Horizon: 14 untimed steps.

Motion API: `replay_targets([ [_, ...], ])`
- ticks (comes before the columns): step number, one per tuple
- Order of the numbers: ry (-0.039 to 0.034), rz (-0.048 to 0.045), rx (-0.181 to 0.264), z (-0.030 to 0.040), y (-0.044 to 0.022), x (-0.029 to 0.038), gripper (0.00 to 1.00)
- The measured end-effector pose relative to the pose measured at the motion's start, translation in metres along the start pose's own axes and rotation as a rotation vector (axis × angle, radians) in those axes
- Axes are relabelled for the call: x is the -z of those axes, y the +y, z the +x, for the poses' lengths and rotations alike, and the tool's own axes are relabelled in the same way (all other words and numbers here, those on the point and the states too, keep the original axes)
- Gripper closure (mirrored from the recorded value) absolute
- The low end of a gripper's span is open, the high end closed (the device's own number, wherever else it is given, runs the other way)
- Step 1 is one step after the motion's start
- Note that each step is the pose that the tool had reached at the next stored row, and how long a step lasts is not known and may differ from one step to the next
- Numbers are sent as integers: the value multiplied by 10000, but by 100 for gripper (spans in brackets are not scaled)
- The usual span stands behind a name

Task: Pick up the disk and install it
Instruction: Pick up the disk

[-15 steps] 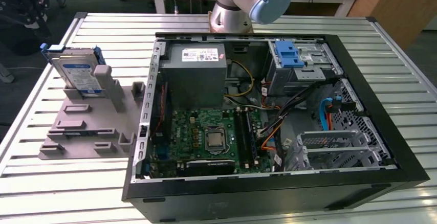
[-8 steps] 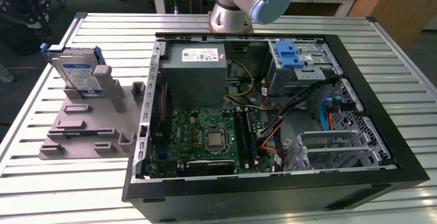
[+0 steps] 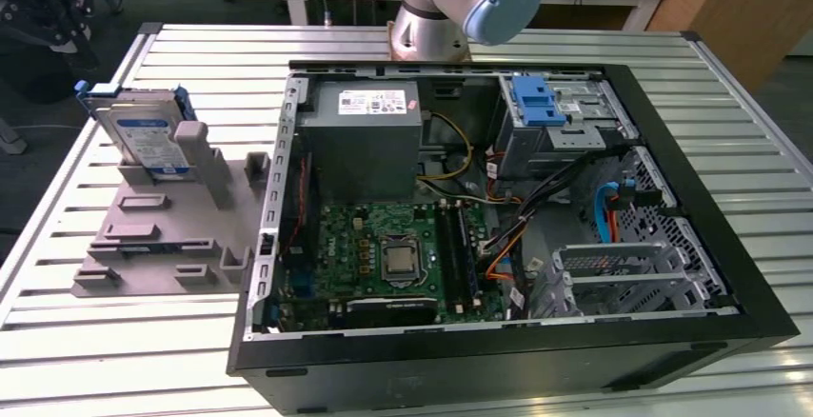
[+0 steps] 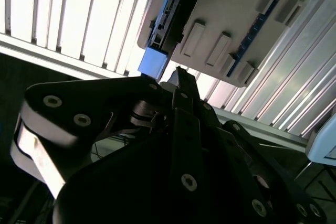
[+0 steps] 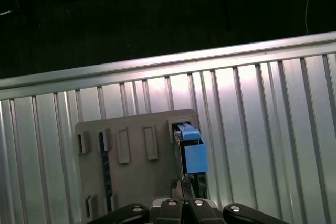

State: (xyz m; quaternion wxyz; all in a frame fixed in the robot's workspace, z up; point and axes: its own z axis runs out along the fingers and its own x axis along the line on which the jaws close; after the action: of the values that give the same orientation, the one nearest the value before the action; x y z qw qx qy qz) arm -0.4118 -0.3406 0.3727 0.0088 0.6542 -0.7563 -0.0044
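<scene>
**Disk parked in holder, gripper empty**

My gripper point(image 5: 182, 186) is closed, tips together, holding nothing. The disk point(image 3: 140, 136) stands on edge in the gray holder point(image 3: 166, 236) on the table point(image 3: 128, 365). In the exterior view that's roughly 9 o'clock from the open computer case point(image 3: 508, 365), right beside it. In the first wrist view the disk's thin upper edge runs lengthwise straight toward my tips. Its blue tab end is nearest, close but not touching. My read: pick not yet made, disk not yet in the case
</scene>
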Motion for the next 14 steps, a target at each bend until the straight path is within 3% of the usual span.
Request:
replay_targets([
  [5, 6, 13, 292, 1, 3, -3, 89],
  [10, 4, 20, 292, 1, 3, -3, 65],
  [14, 2, 25, 293, 1, 4, -17, 53],
])
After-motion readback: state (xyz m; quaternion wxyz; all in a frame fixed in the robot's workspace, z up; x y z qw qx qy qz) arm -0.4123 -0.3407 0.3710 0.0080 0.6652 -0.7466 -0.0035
